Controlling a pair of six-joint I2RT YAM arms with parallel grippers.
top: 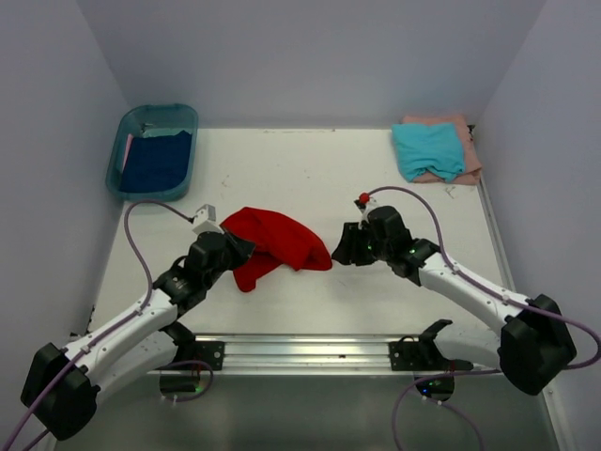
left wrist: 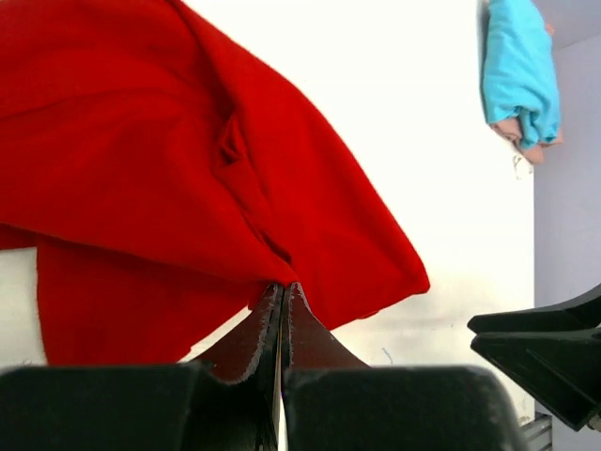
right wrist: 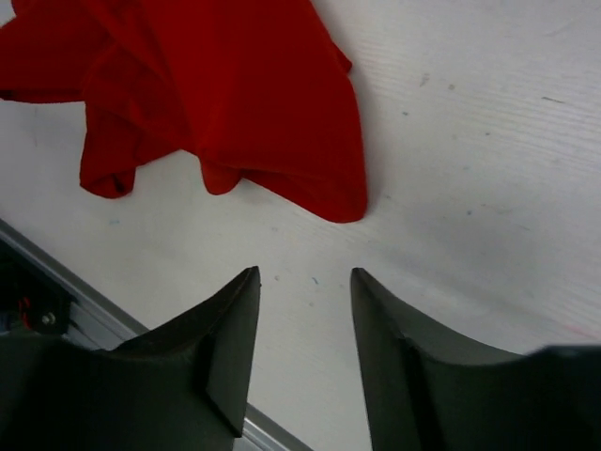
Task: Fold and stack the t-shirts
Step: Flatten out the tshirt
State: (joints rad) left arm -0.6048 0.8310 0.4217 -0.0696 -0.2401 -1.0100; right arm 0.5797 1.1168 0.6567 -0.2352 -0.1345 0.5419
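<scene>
From above, the red t-shirt lies crumpled in the middle of the surface, between the two arms. The left claw meets its near-left edge. The right claw sits just beside its right edge. The teal t-shirt rests on the pink t-shirt in the far right corner, and the dark blue t-shirt lies in the tub.

In the left wrist view, the fingers are pressed together, clenched on a fold of red cloth.

In the right wrist view, the fingers stand spread and released, with the red hem just beyond their tips.
</scene>
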